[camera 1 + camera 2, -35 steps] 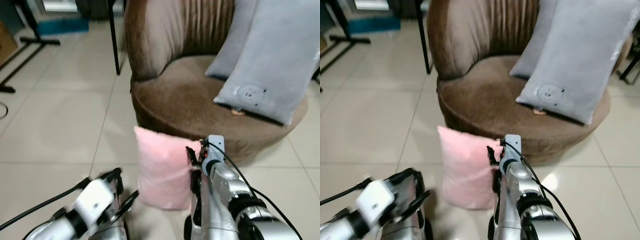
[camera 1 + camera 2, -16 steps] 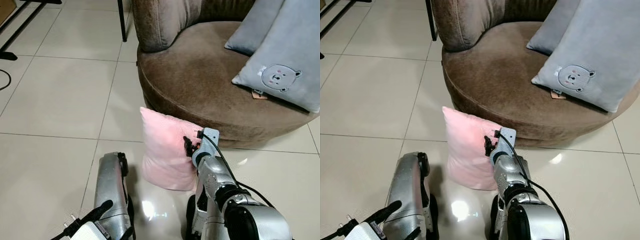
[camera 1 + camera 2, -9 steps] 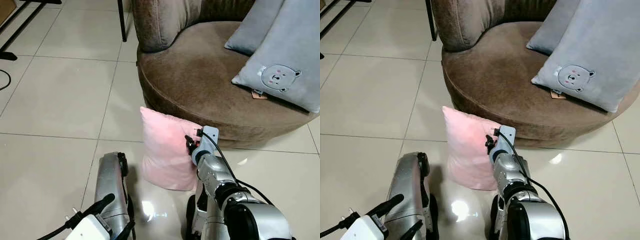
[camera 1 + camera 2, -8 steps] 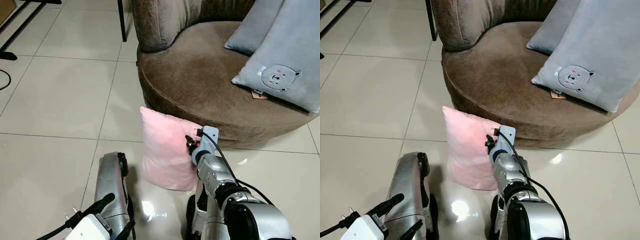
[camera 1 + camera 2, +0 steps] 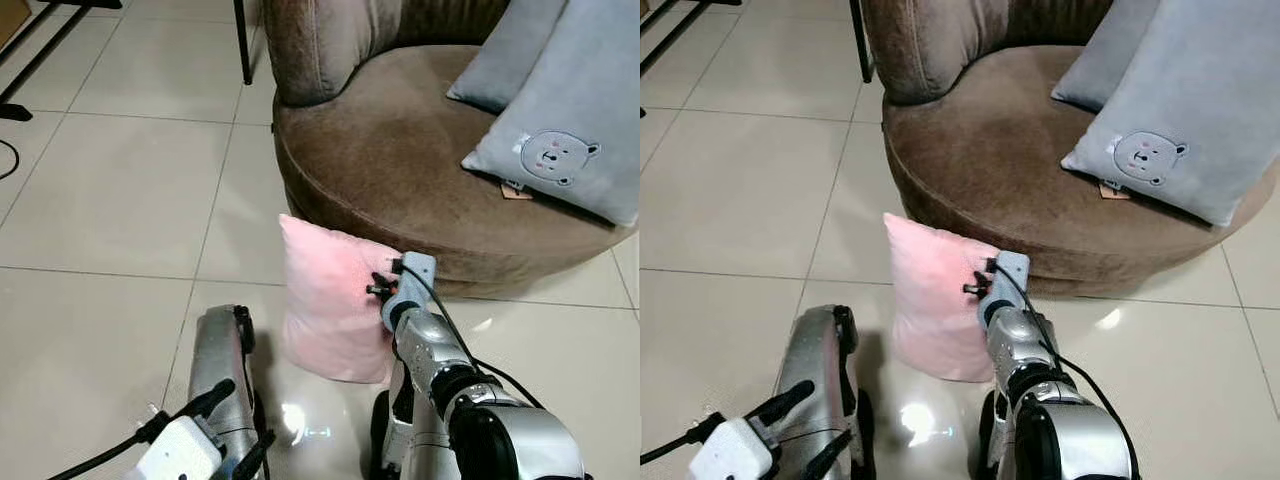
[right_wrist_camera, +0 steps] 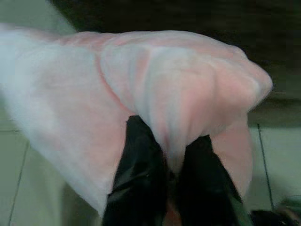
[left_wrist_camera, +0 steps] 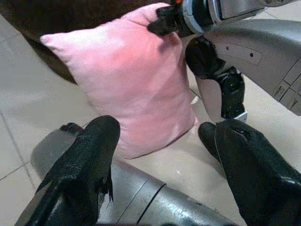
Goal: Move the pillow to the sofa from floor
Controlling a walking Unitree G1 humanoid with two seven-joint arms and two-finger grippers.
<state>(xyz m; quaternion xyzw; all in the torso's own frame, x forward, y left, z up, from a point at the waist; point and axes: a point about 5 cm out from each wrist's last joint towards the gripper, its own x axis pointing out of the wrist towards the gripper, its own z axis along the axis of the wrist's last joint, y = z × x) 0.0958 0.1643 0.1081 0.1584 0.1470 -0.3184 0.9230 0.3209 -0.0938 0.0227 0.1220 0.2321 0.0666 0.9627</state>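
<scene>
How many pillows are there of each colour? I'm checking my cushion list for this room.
Pink pillow: 1, standing on the floor against the brown sofa, pinched by the right gripper.
Grey pillows: 2 on the sofa, one with a bear face, one behind it.
Total: 3.

no readable text, labels, brands or numbers on anything

Head stereo looks down; wrists close on pillow (image 6: 155, 89).
</scene>
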